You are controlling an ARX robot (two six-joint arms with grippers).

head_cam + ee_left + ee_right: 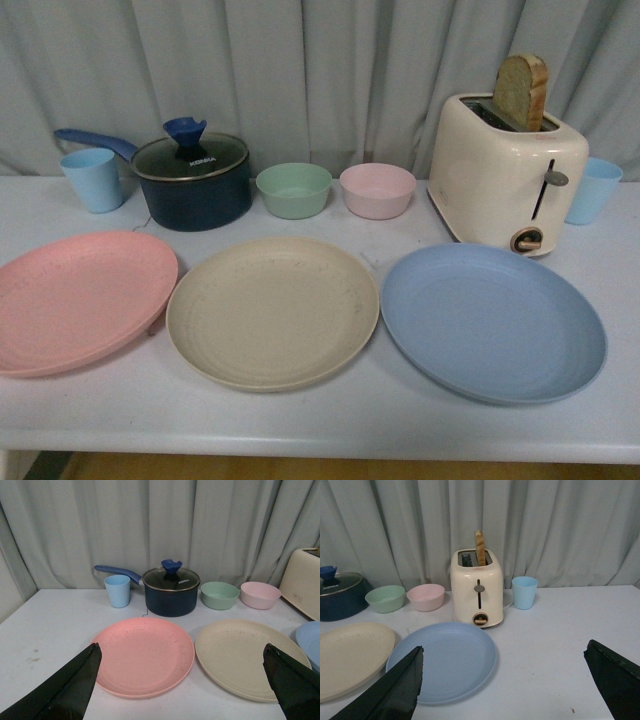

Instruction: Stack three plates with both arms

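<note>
On the left, the left pincer (pixel 181 650) is spread wide and holds nothing; its two dark fingers frame the pink plate (pixel 85 300), which lies on the white counter (pixel 320 425) at the left end of the row. Just beside it, in the middle, lies the beige plate (pixel 272 310), and to the right of that the blue plate (pixel 492 320), with the toaster (pixel 505 170) close behind it. The right pincer (pixel 504 649) is also released and empty, held back in front of the counter.

All three plates lie apart, so no stacking is done yet. I judge them to be light and stiff, probably of matte plastic, so not very slippery and not easy to break. They are shallow and lie flat, so the best hold is at the rim, one finger under the raised edge and one above it. The grip should be firm, because a wide plate held at one edge may tilt.
</note>
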